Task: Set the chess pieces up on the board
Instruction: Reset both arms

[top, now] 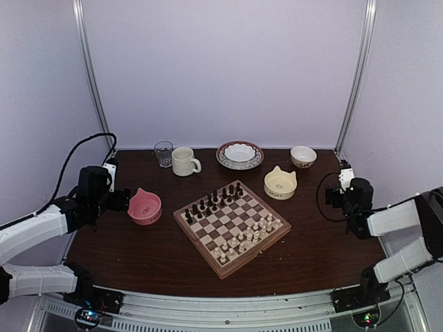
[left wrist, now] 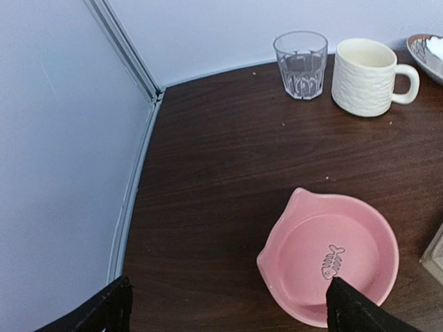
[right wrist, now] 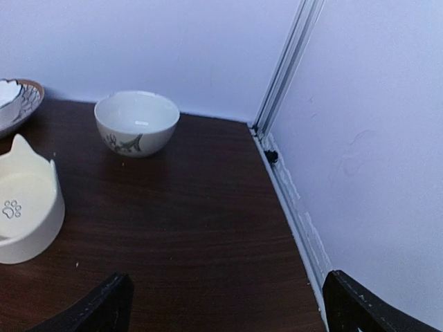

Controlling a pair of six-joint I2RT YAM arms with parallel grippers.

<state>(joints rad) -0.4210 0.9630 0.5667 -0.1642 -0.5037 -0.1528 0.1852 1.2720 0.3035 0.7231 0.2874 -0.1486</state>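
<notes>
Dark tabletop (top: 138, 249); board (top: 230, 223) sits rotated mid-frame, cream chess pieces (top: 248, 237) ranked along its lower-right side. Empty and wide open at frame sides: left gripper (left wrist: 228, 283), right gripper (right wrist: 228, 277). Any correction: descend vertically, pinch one piece; neighbours crowd. Left approach flanked by pink bowl (left wrist: 304, 200); board's middle squares bare.

We cannot tell kinds of chess pieces (top: 242, 238) on board (top: 228, 223): too small. Left wrist view: plate (left wrist: 426, 54) cut by right edge; pink bowl (left wrist: 304, 249) rim partly behind right tool finger. Right wrist view: cat-ear bowl (right wrist: 24, 214) cut by left edge.
</notes>
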